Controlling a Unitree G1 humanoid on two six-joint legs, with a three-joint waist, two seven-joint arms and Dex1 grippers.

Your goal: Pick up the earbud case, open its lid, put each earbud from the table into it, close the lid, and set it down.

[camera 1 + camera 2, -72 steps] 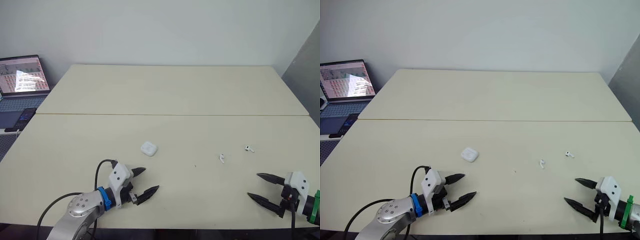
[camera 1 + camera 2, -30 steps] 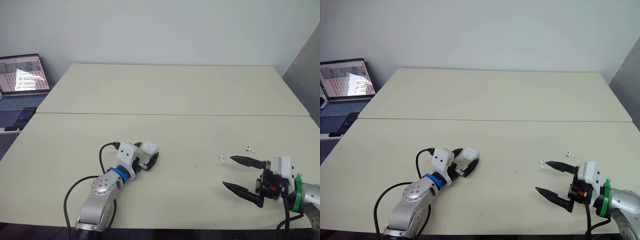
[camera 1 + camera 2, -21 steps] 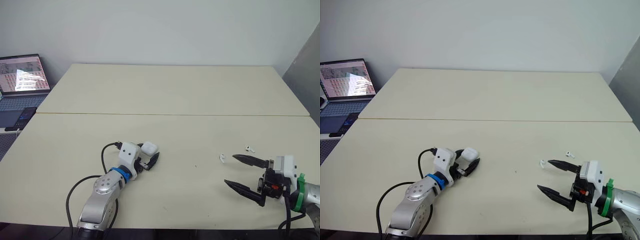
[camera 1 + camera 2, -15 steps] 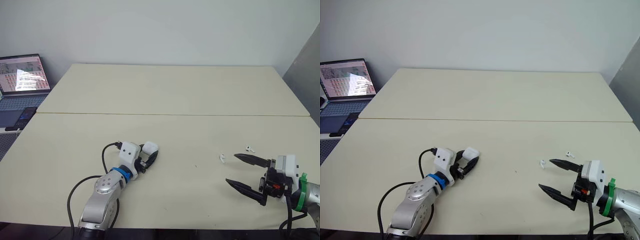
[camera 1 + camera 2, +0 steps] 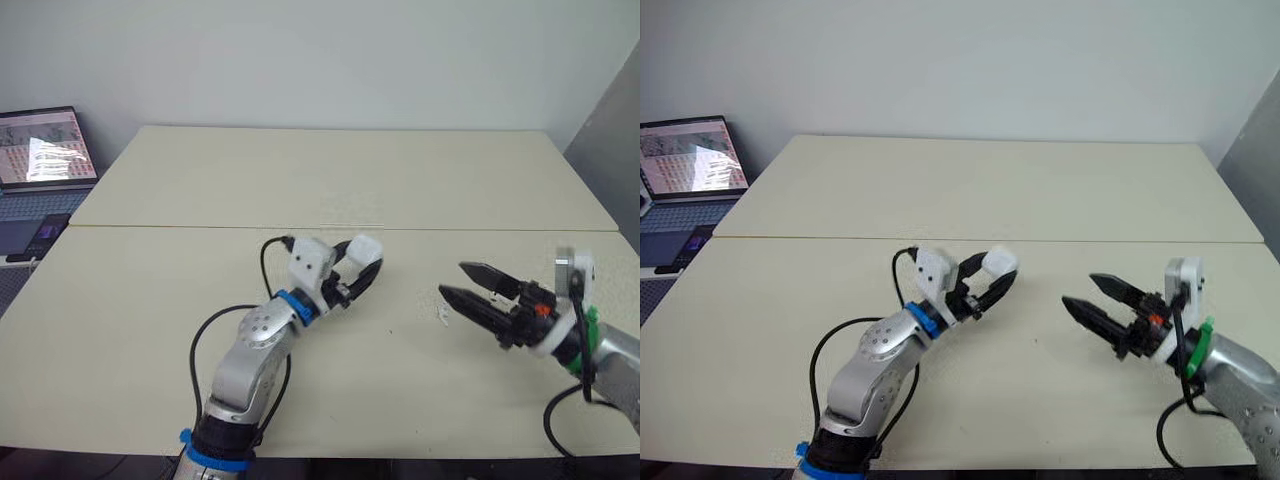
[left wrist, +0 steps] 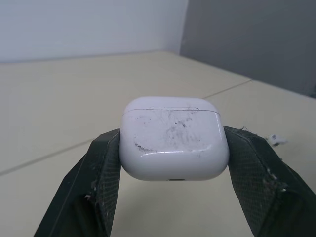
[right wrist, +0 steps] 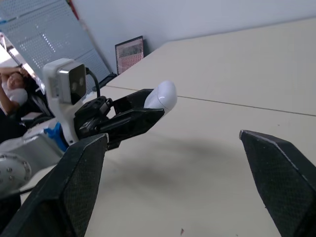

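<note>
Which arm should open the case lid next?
Right. The left gripper is shut on the earbud case, held off the table with its lid closed, so it is occupied. The right gripper is open, empty and pointed toward the case, probably able to reach the lid.

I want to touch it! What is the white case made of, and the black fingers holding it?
The case looks like glossy hard white plastic: it shines and shows dark scuffs. The fingers look like matte black plastic, rough and grainy.

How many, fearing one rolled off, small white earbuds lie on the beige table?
2: a small white earbud beside the right gripper; another is partly hidden behind it.
</note>
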